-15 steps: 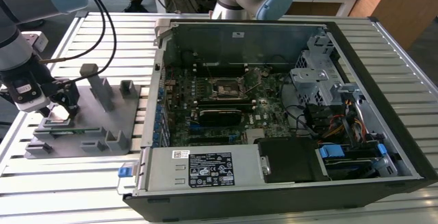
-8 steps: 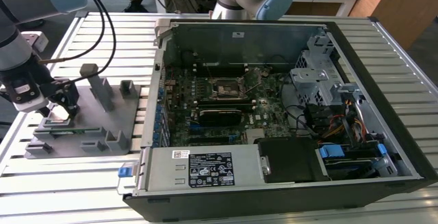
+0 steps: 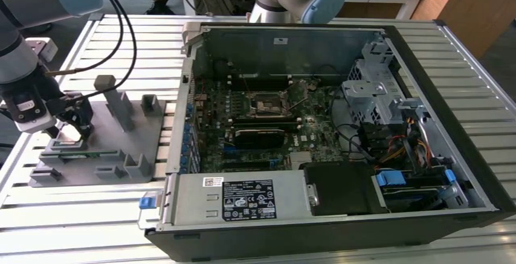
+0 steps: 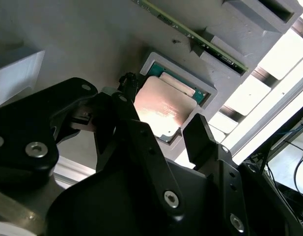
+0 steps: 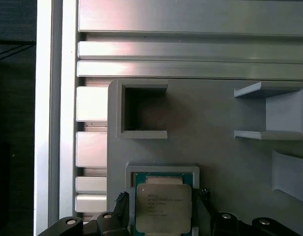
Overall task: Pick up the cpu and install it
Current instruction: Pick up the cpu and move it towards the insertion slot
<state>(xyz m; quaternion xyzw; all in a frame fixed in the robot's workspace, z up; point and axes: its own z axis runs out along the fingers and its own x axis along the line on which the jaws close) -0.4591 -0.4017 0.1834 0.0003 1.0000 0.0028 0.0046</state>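
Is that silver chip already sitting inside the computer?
No, the cpu lies in a pocket of the grey tray on the slatted table.

cpu (image 5: 163, 206) lower edge cut off in first wrist view; in second wrist view a gripper (image 4: 163, 104) finger hides part of it.

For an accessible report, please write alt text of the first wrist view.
A flat square chip with a silver-grey metal top, the cpu, lies in a square recess of a grey plastic holder plate, with the black pincer open and its fingers at either side of it. The plate rests on a slatted aluminium table.
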